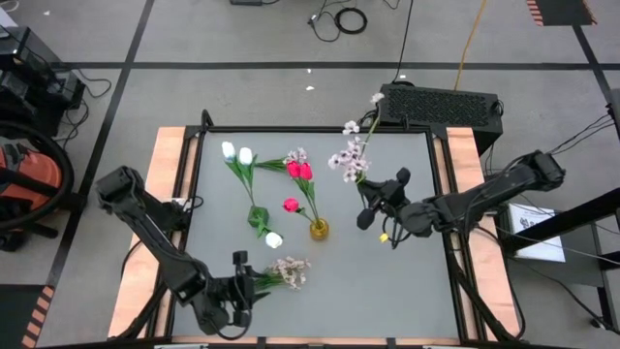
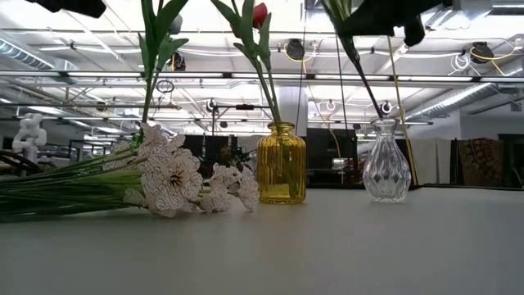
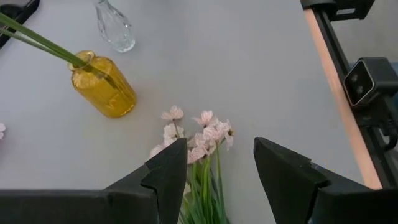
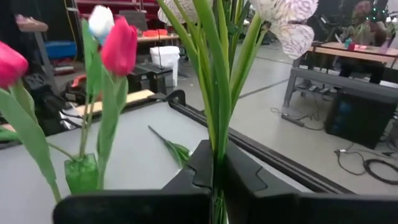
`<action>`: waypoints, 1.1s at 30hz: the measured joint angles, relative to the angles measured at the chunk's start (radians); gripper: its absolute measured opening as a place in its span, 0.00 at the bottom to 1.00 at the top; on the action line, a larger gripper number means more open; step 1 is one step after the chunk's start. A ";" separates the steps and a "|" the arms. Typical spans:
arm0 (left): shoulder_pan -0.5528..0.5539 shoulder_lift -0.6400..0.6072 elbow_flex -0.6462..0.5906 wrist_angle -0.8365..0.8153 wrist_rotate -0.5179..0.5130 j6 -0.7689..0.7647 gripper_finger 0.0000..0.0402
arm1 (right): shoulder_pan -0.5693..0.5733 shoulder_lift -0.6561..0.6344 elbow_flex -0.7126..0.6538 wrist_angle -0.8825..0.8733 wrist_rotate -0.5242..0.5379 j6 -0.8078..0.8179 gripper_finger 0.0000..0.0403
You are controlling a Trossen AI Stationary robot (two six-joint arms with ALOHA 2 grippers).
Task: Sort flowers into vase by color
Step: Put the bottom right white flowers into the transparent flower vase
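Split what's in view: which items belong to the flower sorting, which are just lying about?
Job:
- amber glass vase holding pink-red tulips
- clear cut-glass vase
- pale blossom spray gripped in right end effector
- pale blossom spray lying on table, stems between the open left end effector
- white tulips

Lying about:
- black case
- floor cables

Even overhead light, soft shadows; ceiling strip lights point(image 2: 74, 49) glare, and nearby stems blur at the wrist.
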 joint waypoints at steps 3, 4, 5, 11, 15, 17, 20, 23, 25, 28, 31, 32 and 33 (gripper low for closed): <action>0.000 0.011 0.000 0.013 0.003 -0.001 0.48 | -0.003 0.013 0.000 -0.033 0.003 0.039 0.01; 0.000 0.014 0.000 0.012 0.003 0.000 0.48 | -0.003 0.017 0.000 -0.036 0.006 0.044 0.01; 0.000 0.015 0.000 0.010 0.004 -0.001 0.48 | -0.003 0.019 0.000 -0.039 0.007 0.047 0.01; 0.000 0.015 0.000 0.009 0.004 -0.026 0.48 | -0.004 0.058 0.000 -0.049 0.055 0.084 0.01; 0.001 0.015 0.000 0.005 0.003 -0.052 0.48 | -0.004 0.099 0.000 -0.061 0.072 0.140 0.01; 0.001 0.015 0.000 0.007 0.002 -0.052 0.48 | -0.004 0.119 0.000 -0.063 0.073 0.161 0.02; 0.001 0.015 0.000 0.006 0.002 -0.053 0.48 | -0.003 0.143 0.000 -0.064 0.075 0.180 0.05; 0.001 0.015 0.000 0.006 0.002 -0.053 0.48 | -0.004 0.150 -0.001 -0.089 0.076 0.213 0.09; 0.001 0.015 0.000 0.006 0.001 -0.053 0.48 | -0.002 0.149 -0.001 -0.104 0.077 0.238 0.12; 0.000 0.015 0.000 0.006 0.000 -0.053 0.48 | 0.012 0.145 -0.001 -0.132 0.077 0.242 0.17; 0.000 0.015 0.000 0.006 -0.001 -0.053 0.48 | 0.029 0.141 -0.001 -0.146 0.077 0.241 0.20; 0.000 0.015 0.000 0.006 -0.001 -0.054 0.48 | 0.035 0.142 -0.001 -0.154 0.076 0.241 0.21; 0.000 0.015 0.000 0.006 -0.001 -0.055 0.48 | 0.040 0.142 -0.001 -0.155 0.076 0.241 0.22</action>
